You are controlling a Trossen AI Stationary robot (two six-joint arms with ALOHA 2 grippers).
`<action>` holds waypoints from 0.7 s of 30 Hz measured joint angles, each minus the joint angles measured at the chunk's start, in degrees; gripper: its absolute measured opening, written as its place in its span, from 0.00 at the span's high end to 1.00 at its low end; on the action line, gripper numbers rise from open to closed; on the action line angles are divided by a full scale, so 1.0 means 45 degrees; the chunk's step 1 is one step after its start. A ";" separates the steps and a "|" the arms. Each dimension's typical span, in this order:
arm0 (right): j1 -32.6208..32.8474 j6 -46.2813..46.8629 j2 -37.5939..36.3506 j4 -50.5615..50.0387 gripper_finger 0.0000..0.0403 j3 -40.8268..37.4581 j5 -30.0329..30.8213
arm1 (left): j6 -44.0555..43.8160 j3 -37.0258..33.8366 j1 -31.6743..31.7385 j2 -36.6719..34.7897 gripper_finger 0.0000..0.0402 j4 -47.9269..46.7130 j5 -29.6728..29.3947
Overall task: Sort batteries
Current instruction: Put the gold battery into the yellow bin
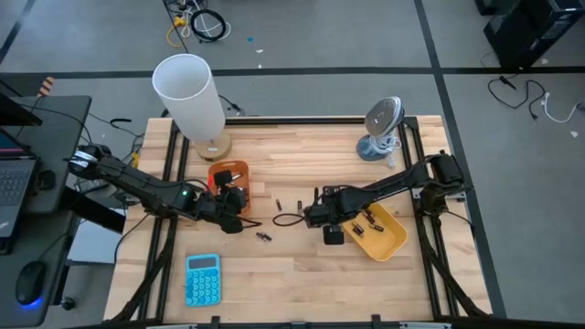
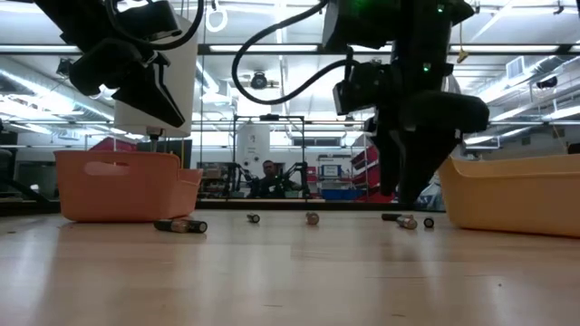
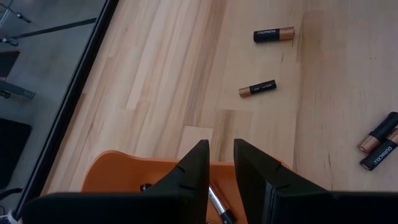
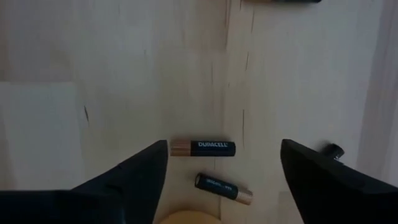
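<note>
The right pincer [image 4: 221, 180], wide open and empty, hovers over black-and-copper cylindrical batteries [image 4: 203, 147] on the wooden surface [image 4: 124, 74], so the next move is probably descending and closing on one.

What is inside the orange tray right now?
The orange tray holds at least one silvery battery lying in it; the left gripper above covers the rest.

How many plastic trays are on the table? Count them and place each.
2. The orange tray sits left of centre, under the left gripper; the yellow tray sits right, beside the right gripper. None seems hidden.
</note>
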 joint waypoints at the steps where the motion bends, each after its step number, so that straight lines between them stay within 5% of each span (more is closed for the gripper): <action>1: 0.0000 -0.0011 0.0001 0.0007 0.26 0.0000 0.0000 | 0.0000 0.0000 0.0000 0.0000 0.81 0.0000 0.0000; 21: 0.0126 -0.2534 0.0096 0.0122 0.25 0.0000 -0.0008 | 0.0000 0.0000 0.0000 0.0000 0.81 -0.0005 0.0000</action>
